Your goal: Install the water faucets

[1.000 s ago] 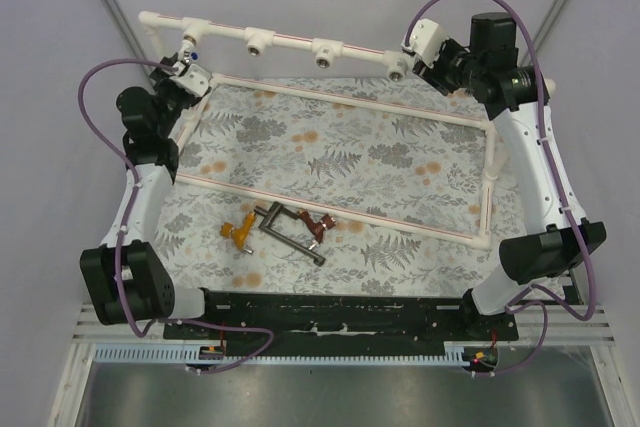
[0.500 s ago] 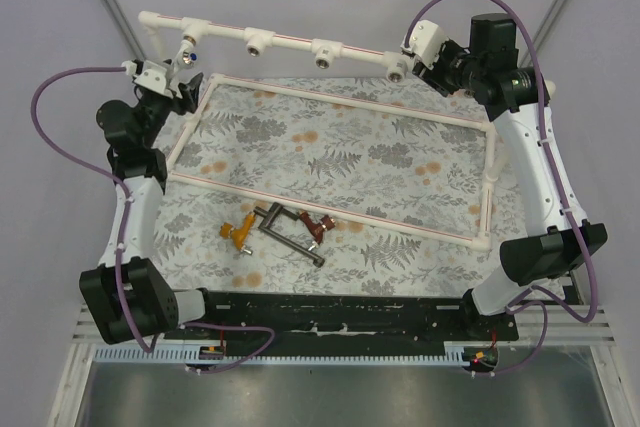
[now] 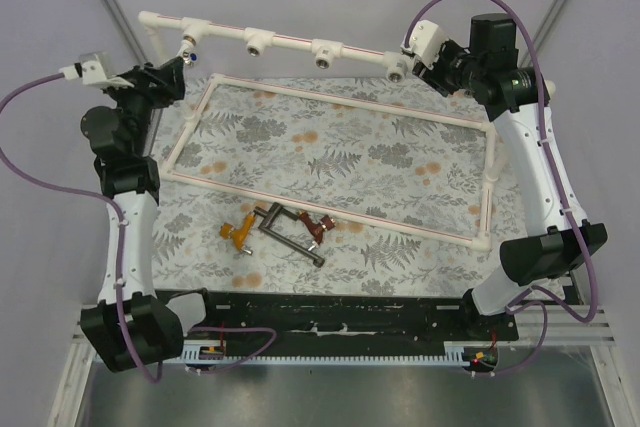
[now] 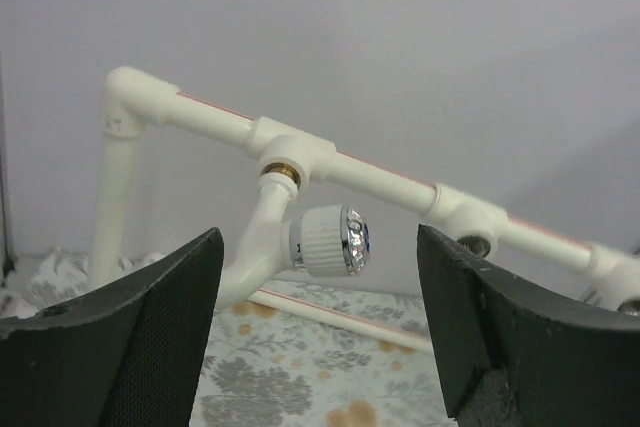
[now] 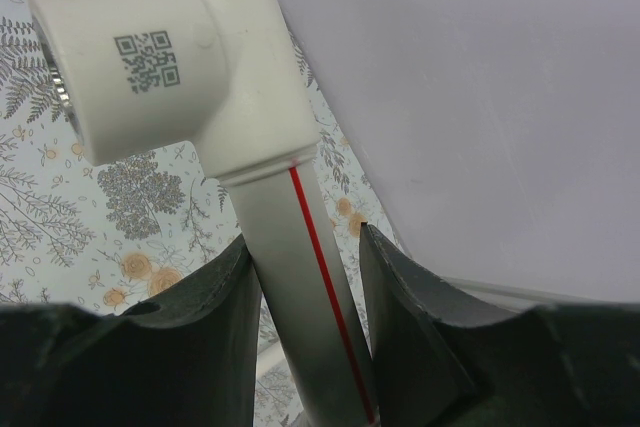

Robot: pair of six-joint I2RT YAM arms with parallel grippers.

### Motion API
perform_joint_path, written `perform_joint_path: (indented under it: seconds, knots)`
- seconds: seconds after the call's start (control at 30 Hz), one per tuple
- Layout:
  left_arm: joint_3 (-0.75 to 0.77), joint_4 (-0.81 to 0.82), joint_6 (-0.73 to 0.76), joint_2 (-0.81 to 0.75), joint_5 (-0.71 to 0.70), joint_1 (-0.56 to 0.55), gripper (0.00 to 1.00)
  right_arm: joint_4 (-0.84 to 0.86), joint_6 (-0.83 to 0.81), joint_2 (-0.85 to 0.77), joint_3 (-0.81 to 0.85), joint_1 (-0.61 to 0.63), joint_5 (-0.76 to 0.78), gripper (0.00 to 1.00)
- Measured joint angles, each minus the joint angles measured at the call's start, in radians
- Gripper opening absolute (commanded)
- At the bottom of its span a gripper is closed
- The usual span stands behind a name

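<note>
One white faucet was seated in pipe rail; left hand apart, clear; right hand clamped rail; best next: grip orange-yellow faucet by body.

The white faucet is jutting from the pipe rail straight ahead of the left pincer, leaving room either side.

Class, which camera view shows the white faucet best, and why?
Left wrist: the white faucet sits centred and close, screwed into the rail, knob clear. Top external shows it only as a tiny shape near the rail's left end. Right wrist misses it.
</note>
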Motion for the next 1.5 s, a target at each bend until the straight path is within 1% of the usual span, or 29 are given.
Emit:
perform_joint_path:
  seconds: [0.03,0.17,0.27,0.4,0.53,0.63,0.8,1.07,1.33,1.43,1.5]
  knots:
    - [0.014,-0.031,-0.044,-0.007,-0.043,0.0,0.81,0.0,0.0,0.0,0.0,0.0,0.0,0.0]
    - [0.103,-0.232,-0.298,-0.031,-0.227,0.0,0.8,0.0,0.0,0.0,0.0,0.0,0.0,0.0]
    - [0.134,-0.351,-0.475,-0.042,-0.298,0.001,0.8,0.0,0.0,0.001,0.0,0.0,0.0,0.0]
    - [0.14,-0.452,-0.689,-0.035,-0.329,0.002,0.8,0.0,0.0,0.0,0.0,0.0,-0.001,0.0]
    - [0.14,-0.498,-0.839,-0.011,-0.331,0.002,0.81,0.0,0.0,0.001,0.0,0.0,-0.001,0.0]
    - [0.135,-0.499,-0.932,0.012,-0.322,0.002,0.81,0.0,0.0,0.0,0.0,0.0,-0.001,0.0]
    - [0.128,-0.476,-1.031,0.051,-0.295,-0.002,0.81,0.0,0.0,0.0,0.0,0.0,-0.001,0.0]
    - [0.127,-0.438,-1.117,0.111,-0.279,-0.017,0.8,0.0,0.0,0.0,0.0,0.0,0.0,0.0]
    - [0.127,-0.362,-1.205,0.199,-0.279,-0.066,0.77,0.001,0.0,0.001,0.0,0.0,0.001,0.0]
    - [0.127,-0.335,-1.236,0.213,-0.283,-0.08,0.72,0.0,0.0,0.0,0.0,0.0,0.002,0.0]
    - [0.127,-0.317,-1.256,0.217,-0.29,-0.087,0.65,0.001,0.0,0.0,0.0,0.0,0.005,0.0]
